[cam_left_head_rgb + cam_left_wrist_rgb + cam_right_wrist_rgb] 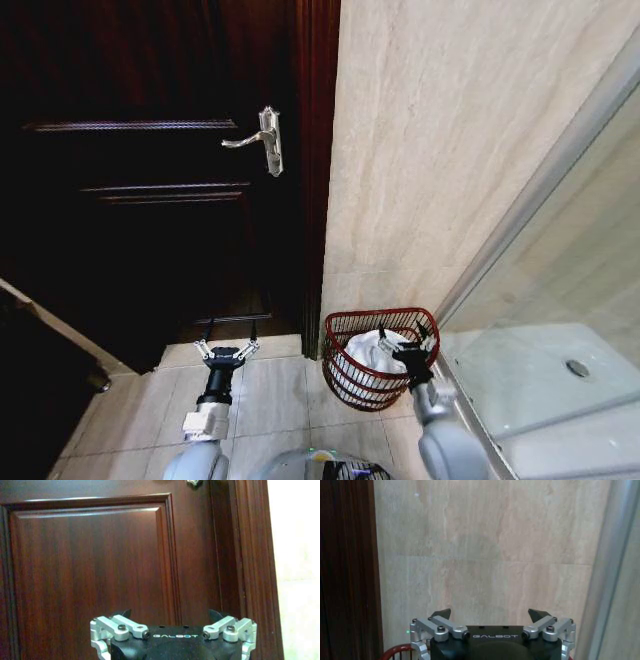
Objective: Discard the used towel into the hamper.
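- The right gripper (407, 345) hangs over the hamper's open top, near the rim on the glass side; its black fingers are spread apart and hold nothing. In the right wrist view the same gripper (490, 614) shows splayed dark fingertips on silver metal linkages, with the hamper's red rim (395, 652) just below.
- The left gripper (227, 349) is held out above the floor in front of the door, well apart from the hamper, its fingers released and empty. In the left wrist view the gripper (170, 614) faces the door's panelled wood.
- The hamper (348, 378) is a small round basket of dark red open wire weave, narrowing toward its base. It stands on the floor against the foot of the wall, between the door frame and the glass partition.
- The towel (370, 355) lies crumpled inside the hamper, white and soft-folded, showing through the weave.
- The floor (270, 400) is pale glossy square tile.
- The wall (430, 150) is smooth beige stone tile with faint veining.
- The door (150, 220) is dark polished wood with raised panels and a curved silver lever handle (258, 140).
- The glass partition (560, 300) is clear, edged by a slim metal frame.
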